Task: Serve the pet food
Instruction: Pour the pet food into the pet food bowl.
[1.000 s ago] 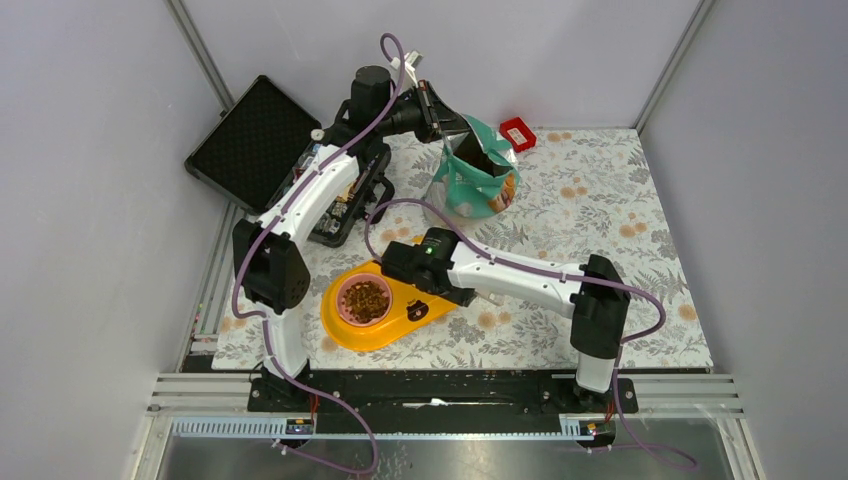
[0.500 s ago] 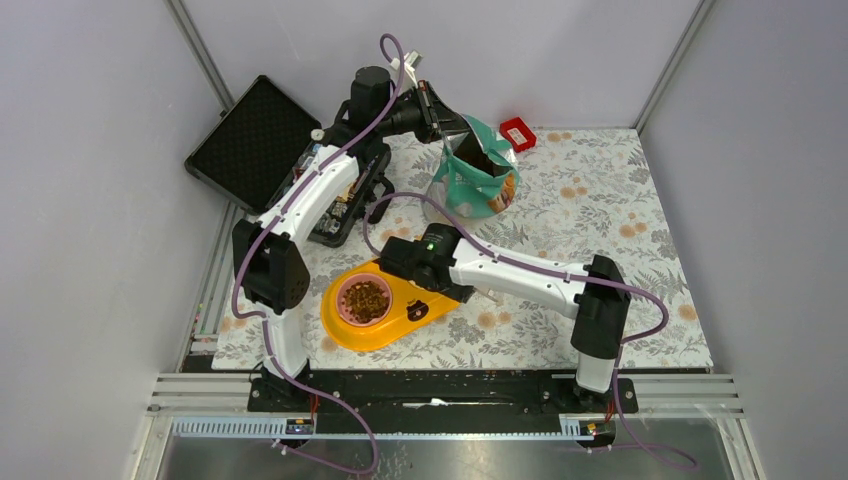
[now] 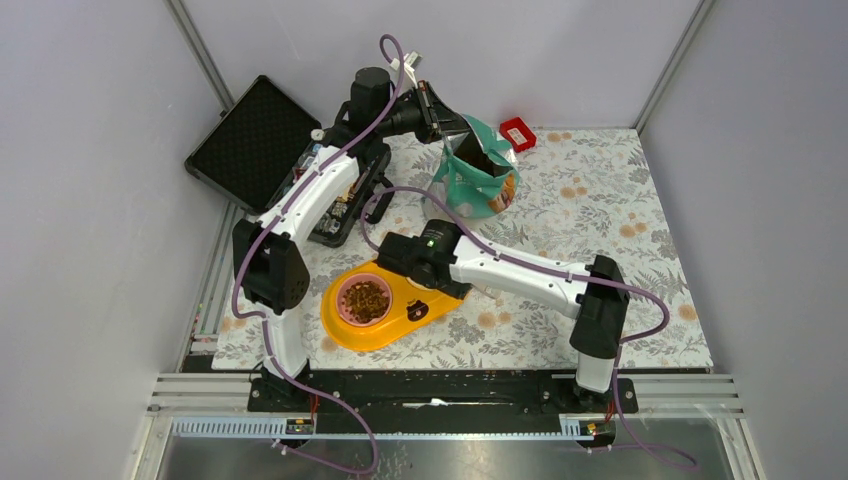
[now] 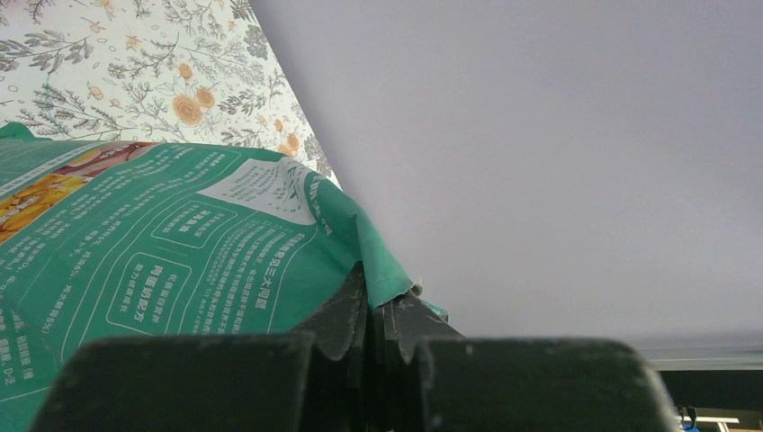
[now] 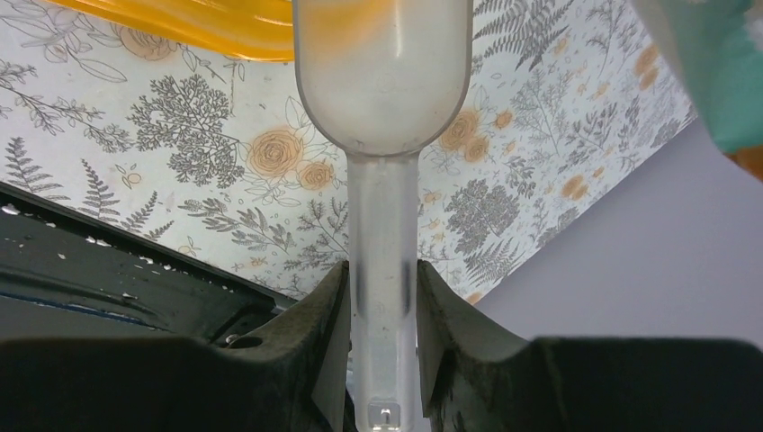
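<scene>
— Grey walls, floral counter point(image 3: 600, 200). How does the right pincer point(image 5: 382, 297) stand?
— Closed on the handle of a clear scoop point(image 5: 382, 81). The cup sits straight ahead of its tips and looks empty, with an orange tray point(image 3: 345, 335) just beyond the cup.
— And the pet food point(image 3: 366, 297)?
— Heaped in the pink bowl point(image 3: 347, 312) set in that tray, close ahead of the right pincer. Probably more in the pouch point(image 3: 480, 175), off to that pincer's right and apart, but its contents can't be seen.
— And the left pincer point(image 4: 378, 315)?
— Pinched shut on the pouch's top edge. The bag is below its tips, mouth open.
— Step in hand?
— Judged: the bowl looks full, so one more scoop or done. If another, the left side holds the rim firm. The scoop enters the mouth on the side away from the left pincer, comes out level, and tips only once over the bowl. The risk is kibble spilling onto the tray.
— Readable text?
— Pouch panel has white-framed blocks of Chinese characters on teal, too small to read. Part of an orange-gold picture shows left of the left pincer's tips. The tray carries a dark bear-face mark point(image 3: 418, 311). No brand legible.
</scene>
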